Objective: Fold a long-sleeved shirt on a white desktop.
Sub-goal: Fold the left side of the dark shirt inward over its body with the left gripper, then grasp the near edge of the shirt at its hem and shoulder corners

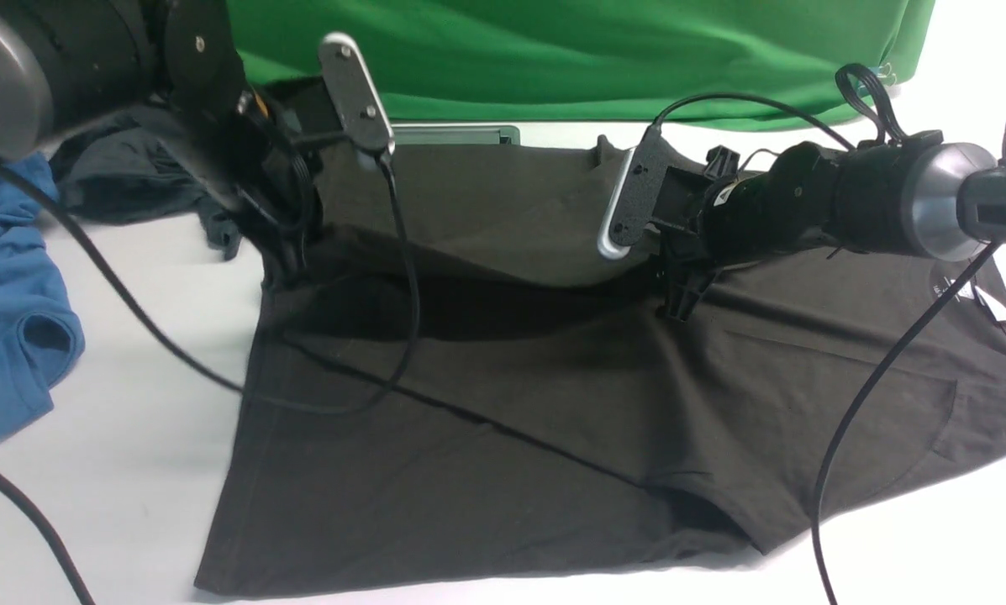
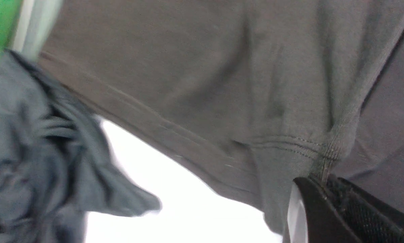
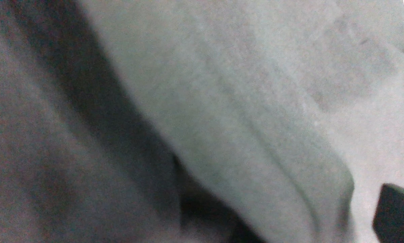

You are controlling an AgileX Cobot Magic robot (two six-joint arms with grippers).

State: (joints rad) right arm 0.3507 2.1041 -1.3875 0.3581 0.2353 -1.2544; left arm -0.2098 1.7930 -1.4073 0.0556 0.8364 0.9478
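**A:** Where is the large black-brown cotton long-sleeved shirt lying?

**B:** It is spread across the broad white table. Its small white neck label is towards the robot's right and its hem towards the left. The far sleeve of it is raised over the body, with a dark hollow under it.

**A:** Why is that sleeve raised?

**B:** The left jaws are closed tight on the stitched cuff of the sleeve. The left wrist view shows the cloth pinched between them. I take it the cuff is held up so the sleeve can be laid over the shirt's body.

**A:** And the right jaws?

**B:** They sit low over the shirt's middle, at the edge of the raised sleeve and nearer the neck. The right wrist view shows a roll of cloth beside one dark jaw. They stand wide and are not gripping.

**A:** Is there any risk?

**B:** As only the left end is held, the fold could drag askew. The crumpled dark grey-green garment also lies just beside the held cuff, with the blue short-sleeved tee further left. Either could snag.
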